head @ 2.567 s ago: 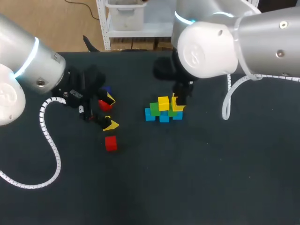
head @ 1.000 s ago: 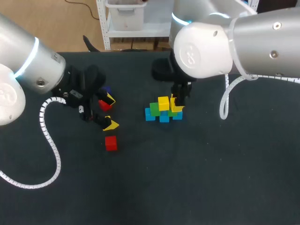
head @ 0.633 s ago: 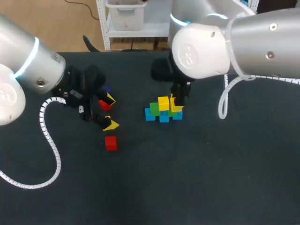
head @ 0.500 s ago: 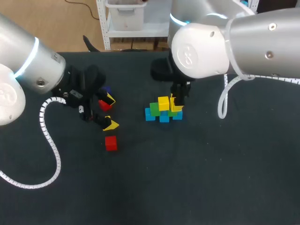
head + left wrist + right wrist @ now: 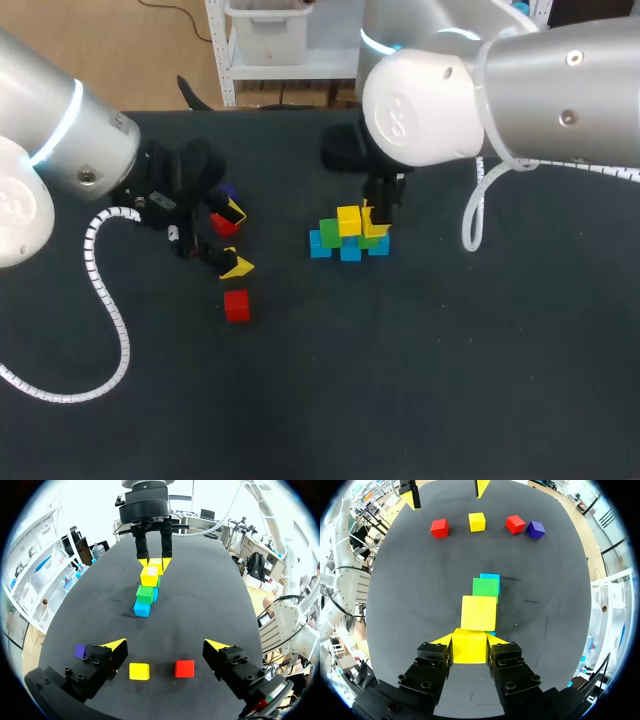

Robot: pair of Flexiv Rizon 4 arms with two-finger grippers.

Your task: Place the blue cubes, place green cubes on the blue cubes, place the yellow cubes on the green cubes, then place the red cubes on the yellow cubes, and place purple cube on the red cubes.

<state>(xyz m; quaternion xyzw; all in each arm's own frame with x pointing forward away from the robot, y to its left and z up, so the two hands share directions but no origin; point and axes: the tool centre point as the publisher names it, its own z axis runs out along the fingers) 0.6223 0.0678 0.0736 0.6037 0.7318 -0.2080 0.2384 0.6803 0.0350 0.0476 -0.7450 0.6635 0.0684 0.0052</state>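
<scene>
– where's my right gripper (image 5: pixel 469 640)?
– yours is clenched on a yellow cube (image 5: pixel 469 651), at the stack (image 5: pixel 350 250) just right of centre in the head view. whether that cube touches the stack, i can't tell.
– and the stack itself?
– blue cubes (image 5: pixel 320 245) on the table (image 5: pixel 400 380), green cubes (image 5: pixel 330 233) on them, a second yellow cube (image 5: pixel 348 220) on top.
– my left gripper (image 5: pixel 167 647)?
– released, at centre left. a loose yellow cube (image 5: pixel 139 671) and a red cube (image 5: pixel 184 668) lie ahead between its fingers; the other red cube (image 5: pixel 515 524) and the purple cube (image 5: pixel 535 529) lie beside those.
</scene>
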